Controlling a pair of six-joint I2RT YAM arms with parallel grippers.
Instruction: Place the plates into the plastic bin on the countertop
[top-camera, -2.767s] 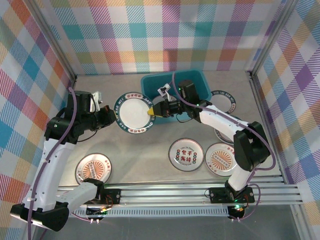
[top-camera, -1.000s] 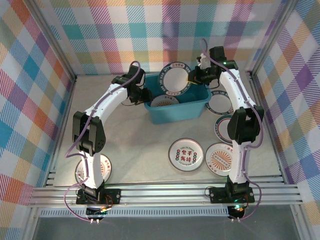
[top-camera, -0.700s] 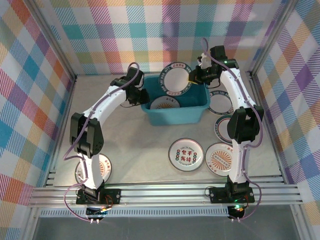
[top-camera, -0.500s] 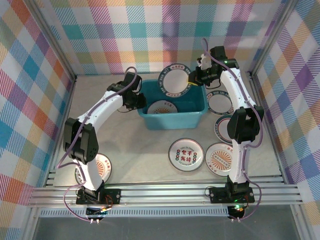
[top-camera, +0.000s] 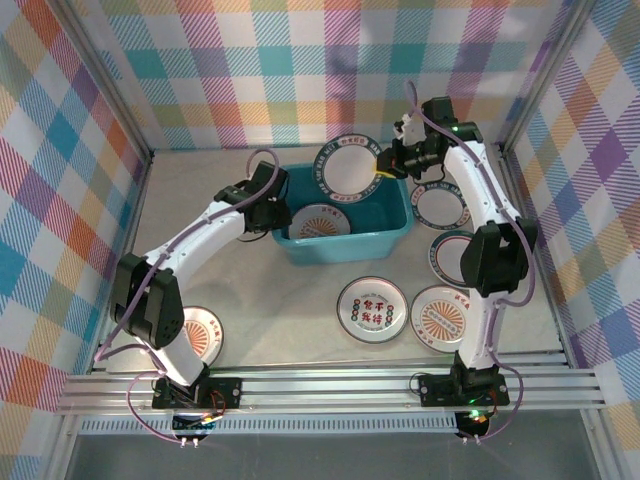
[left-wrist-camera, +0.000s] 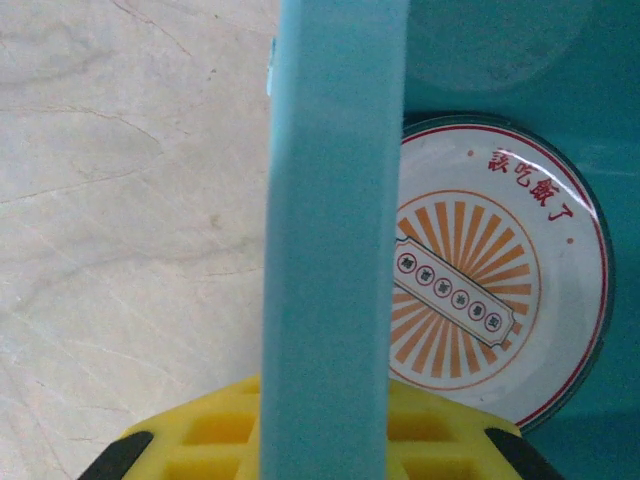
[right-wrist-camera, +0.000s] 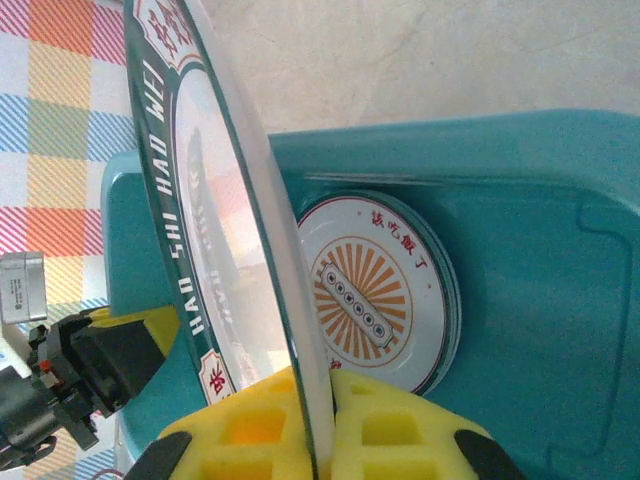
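The teal plastic bin stands at the back middle of the countertop. One orange sunburst plate lies flat inside it, seen close up as the sunburst plate. My left gripper is shut on the bin's left wall, one yellow finger on each side. My right gripper is shut on a green-rimmed plate, held on edge over the bin's back part. In the right wrist view that plate stands edge-on between the fingers of the gripper, above the bin.
More plates lie on the countertop: a red-green character plate, an orange one, two green-rimmed ones at the right, and an orange one by the left arm's base. Plaid walls close in three sides.
My left gripper closed on the bin's left wall and the bin slid a little toward the front left. The right gripper and its plate moved right and toward the back.
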